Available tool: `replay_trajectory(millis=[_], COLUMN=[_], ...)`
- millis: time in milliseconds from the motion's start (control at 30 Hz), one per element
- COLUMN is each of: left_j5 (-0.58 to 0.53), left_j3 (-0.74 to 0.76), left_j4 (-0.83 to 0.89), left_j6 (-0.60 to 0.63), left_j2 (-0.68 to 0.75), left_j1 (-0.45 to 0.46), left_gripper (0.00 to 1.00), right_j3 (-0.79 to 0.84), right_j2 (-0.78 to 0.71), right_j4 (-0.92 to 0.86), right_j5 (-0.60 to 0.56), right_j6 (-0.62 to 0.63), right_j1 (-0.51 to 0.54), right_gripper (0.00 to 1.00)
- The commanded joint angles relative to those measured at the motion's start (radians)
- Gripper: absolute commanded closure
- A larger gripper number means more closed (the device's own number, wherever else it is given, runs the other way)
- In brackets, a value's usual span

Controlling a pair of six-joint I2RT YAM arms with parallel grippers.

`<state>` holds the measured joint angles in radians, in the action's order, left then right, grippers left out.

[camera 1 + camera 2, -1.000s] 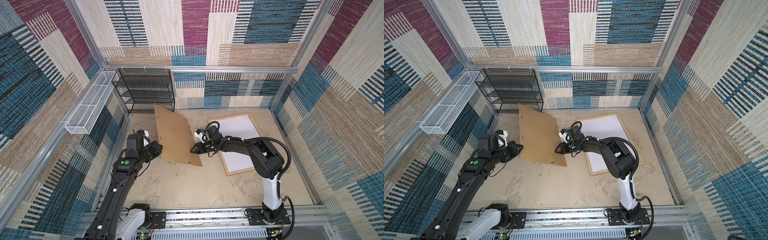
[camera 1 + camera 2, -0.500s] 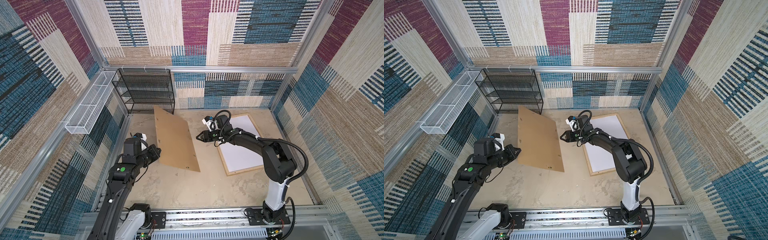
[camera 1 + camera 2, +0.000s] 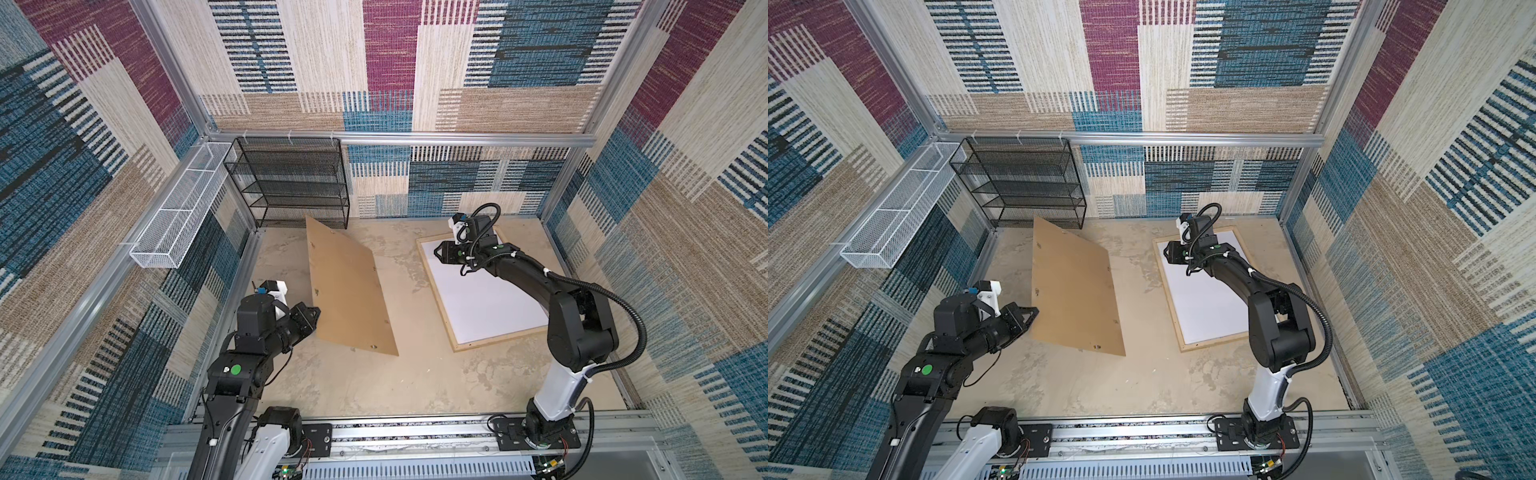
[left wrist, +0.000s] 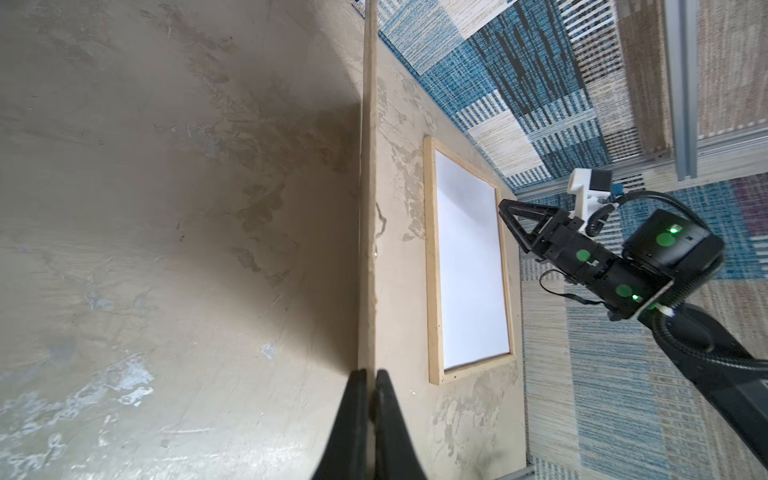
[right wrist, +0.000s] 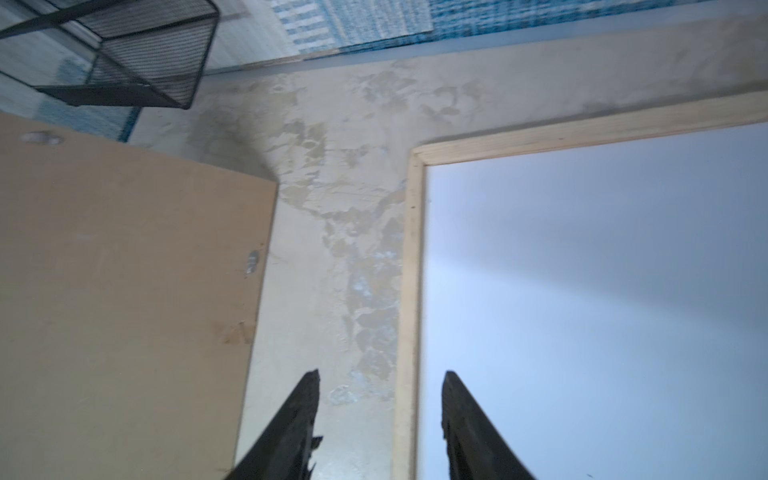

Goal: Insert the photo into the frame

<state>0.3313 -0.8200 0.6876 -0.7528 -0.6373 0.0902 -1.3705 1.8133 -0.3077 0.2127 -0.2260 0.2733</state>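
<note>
The frame (image 3: 436, 291) (image 3: 1168, 291) lies flat on the right half of the desk (image 3: 374, 395). Its pale wood bars run close to the right wall. The photo (image 3: 486, 303) (image 3: 1208, 307) rests inside it with its plain white back up, filling the space between the bars.

The left tool (image 3: 313, 311) (image 3: 1034, 309) is pressed together on the near left edge of a brown fibreboard backing sheet (image 3: 349, 291) (image 3: 1075, 291). It holds the sheet tilted over the middle of the desk. In the left wrist view the sheet (image 4: 368, 208) shows edge-on, running straight out from the pinching tool (image 4: 371, 372), with the frame (image 4: 431, 270) beyond it.

A strip of bare desk separates the sheet from the frame.

The right tool (image 3: 437, 252) (image 3: 1168, 252) hovers above the frame's far left corner, spread and holding nothing. In its wrist view the tool (image 5: 380, 374) straddles the frame's left bar (image 5: 409, 291). One finger is over bare desk and the other over the photo (image 5: 582, 291).

A black mesh shelf rack (image 3: 291, 183) stands against the back wall. A white wire basket (image 3: 178, 220) hangs on the left rail.
</note>
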Motion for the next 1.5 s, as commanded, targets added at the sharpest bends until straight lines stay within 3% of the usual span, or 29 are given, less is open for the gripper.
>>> replay_trajectory(millis=[0,300,467,600,733,933,1467], left_j5=[0.05,0.141,0.184,0.215,0.205,0.227,0.143], left_j3=[0.007,0.041,0.081,0.178,0.205,0.239,0.27], left_j4=[-0.116,-0.26,-0.387,-0.585,-0.646,-0.781,-1.03], left_j6=[-0.055,-0.167,-0.253,-0.361,-0.368,-0.41,-0.397], left_j2=[0.043,0.085,0.097,0.105,0.105,0.059,-0.13], left_j1=[0.0,-0.001,-0.001,-0.001,-0.001,0.006,0.2], left_gripper=[1.0,1.0,1.0,1.0,1.0,1.0,1.0], right_j3=[-0.012,-0.07,-0.137,-0.194,-0.198,-0.191,-0.177], right_j2=[-0.002,0.082,0.153,0.211,0.228,0.24,0.287], right_j4=[-0.043,-0.085,-0.107,-0.146,-0.152,-0.138,-0.095], right_j5=[-0.167,-0.272,-0.242,-0.253,-0.248,-0.154,0.12], right_j6=[0.036,0.063,0.063,0.068,0.074,0.083,0.11], right_j1=[-0.045,-0.197,-0.291,-0.353,-0.409,-0.494,-0.544], right_gripper=[0.48,0.42,0.34,0.34,0.34,0.33,0.34])
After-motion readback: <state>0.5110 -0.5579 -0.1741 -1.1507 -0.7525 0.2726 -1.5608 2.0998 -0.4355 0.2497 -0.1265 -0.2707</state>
